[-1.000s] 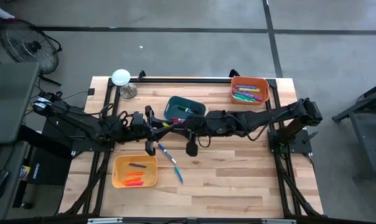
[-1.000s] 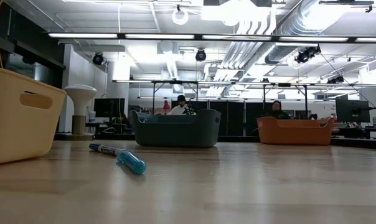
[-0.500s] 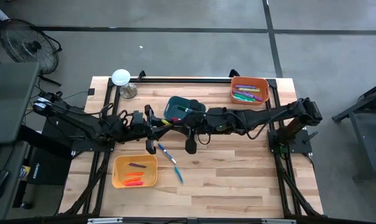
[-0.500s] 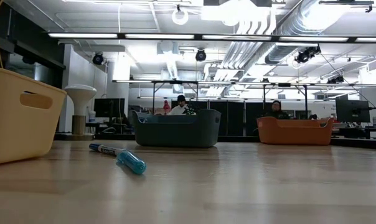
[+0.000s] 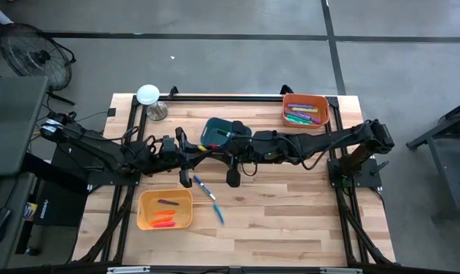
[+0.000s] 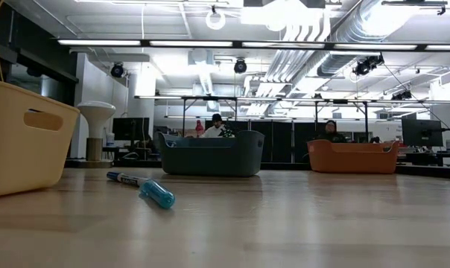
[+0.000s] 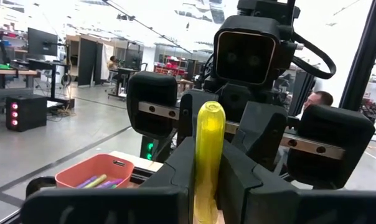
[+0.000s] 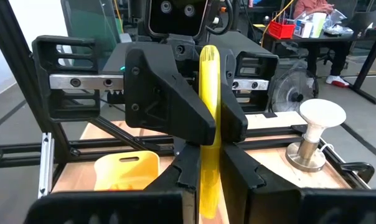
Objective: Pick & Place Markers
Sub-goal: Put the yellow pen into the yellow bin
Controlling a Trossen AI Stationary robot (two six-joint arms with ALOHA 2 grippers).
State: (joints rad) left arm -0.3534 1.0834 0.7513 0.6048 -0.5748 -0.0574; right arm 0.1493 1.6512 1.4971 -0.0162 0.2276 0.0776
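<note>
Left end effector closed onto yellow marker | right end effector pinching it

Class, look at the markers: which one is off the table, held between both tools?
The yellow marker, pinched by the left tool and the right tool. The two blue markers lie on the table.

A wooden table carries three plastic bins: a yellow bin near the left front, a teal bin at centre, and an orange bin at the far right corner. A white mushroom-shaped lamp stands at the far left corner on a small metal base. A floor fan sits on the grey concrete beyond. Across the room, two people sit at desks under strip lights.
</note>
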